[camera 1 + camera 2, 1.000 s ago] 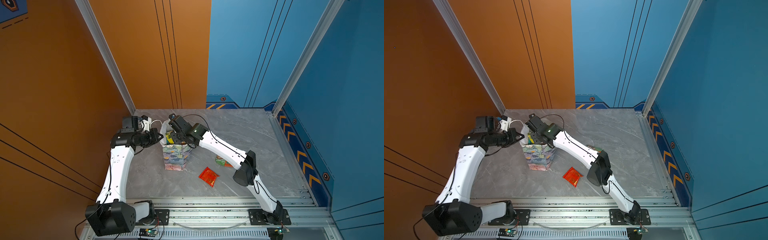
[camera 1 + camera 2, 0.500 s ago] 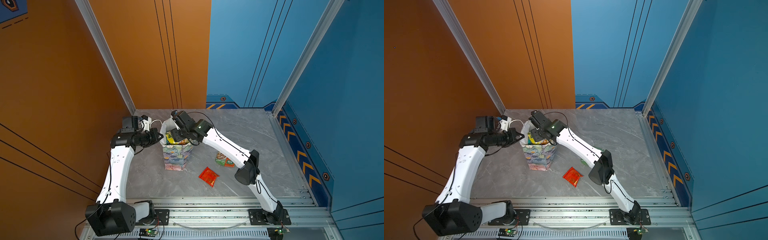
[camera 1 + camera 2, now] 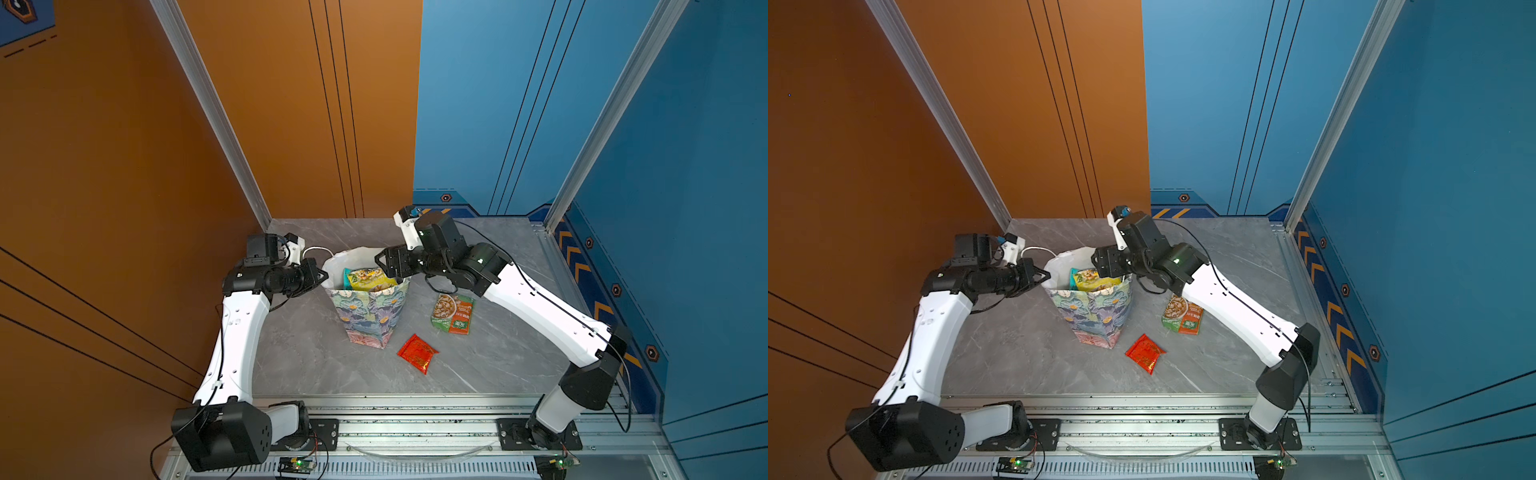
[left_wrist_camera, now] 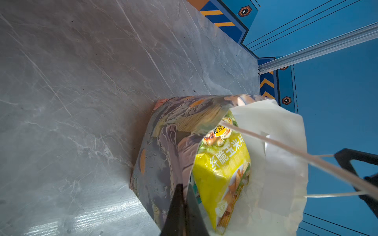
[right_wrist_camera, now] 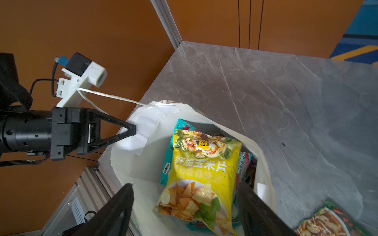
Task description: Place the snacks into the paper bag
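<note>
Two snack packets lie on the marble counter beside a floral paper bag that holds a yellow chip bag.
In both top views the paper bag stands upright mid-counter. The green-orange packet lies flat at its 3 o'clock and the small red packet at its 5 o'clock, both apart from it. The left end effector, jaws together, pinches the bag's rim at 9 o'clock, and a white cord handle runs to its camera mount. The right end effector hovers over the bag's mouth, jaws spread wide and empty. The chip bag stands below them in front of a teal packet.
</note>
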You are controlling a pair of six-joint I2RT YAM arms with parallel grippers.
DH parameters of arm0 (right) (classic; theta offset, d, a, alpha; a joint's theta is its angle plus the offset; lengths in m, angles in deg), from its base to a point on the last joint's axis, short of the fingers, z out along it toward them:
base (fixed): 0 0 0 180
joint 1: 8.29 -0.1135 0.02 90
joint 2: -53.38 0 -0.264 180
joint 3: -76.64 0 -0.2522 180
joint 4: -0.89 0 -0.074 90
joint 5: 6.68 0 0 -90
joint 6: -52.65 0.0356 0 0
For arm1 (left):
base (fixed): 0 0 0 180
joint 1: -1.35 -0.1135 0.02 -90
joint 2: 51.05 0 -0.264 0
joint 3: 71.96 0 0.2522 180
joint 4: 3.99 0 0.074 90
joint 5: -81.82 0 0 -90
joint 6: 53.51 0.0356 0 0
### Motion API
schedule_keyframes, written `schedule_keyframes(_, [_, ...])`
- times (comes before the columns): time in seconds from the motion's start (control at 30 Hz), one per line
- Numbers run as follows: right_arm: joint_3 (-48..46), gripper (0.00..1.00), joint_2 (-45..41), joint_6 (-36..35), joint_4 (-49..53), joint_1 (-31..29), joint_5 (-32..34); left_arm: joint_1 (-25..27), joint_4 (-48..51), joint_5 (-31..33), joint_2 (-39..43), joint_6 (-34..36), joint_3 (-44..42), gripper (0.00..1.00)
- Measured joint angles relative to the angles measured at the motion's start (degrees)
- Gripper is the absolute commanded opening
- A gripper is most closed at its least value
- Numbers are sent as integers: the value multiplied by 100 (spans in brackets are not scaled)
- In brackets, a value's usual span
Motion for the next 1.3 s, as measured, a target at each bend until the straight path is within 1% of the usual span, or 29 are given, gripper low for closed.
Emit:
schedule_keyframes(0.13, [-704,82,-356,280,-424,249,-291,0,-24,-35,0,-24,0,0])
schedule_keyframes(0.27, [-979,85,-391,474,-949,372,-647,0,-26,-57,0,-90,0,0])
schedule_keyframes(0.53, [-1412,97,-391,868,-2009,350,-1394,24,-81,-55,0,-212,0,0])
schedule_keyframes(0.63, [-1569,100,-391,997,-2284,350,-1591,74,-133,-57,0,-280,0,0])
schedule_keyframes(0.77, [-1775,100,-428,1147,-2566,343,-1751,120,-188,-55,0,-313,-7,0])
schedule_keyframes(0.9, [-2098,100,-651,1303,-2791,343,-1840,136,-269,-55,0,-367,-35,0])
schedule_keyframes(1.13, [-2422,100,-1303,1405,-2798,350,-1768,136,-304,-55,0,-391,-55,0])
schedule_keyframes(1.3, [-2555,100,-1572,1449,-2616,380,-1746,136,-354,-55,0,-391,-70,0])
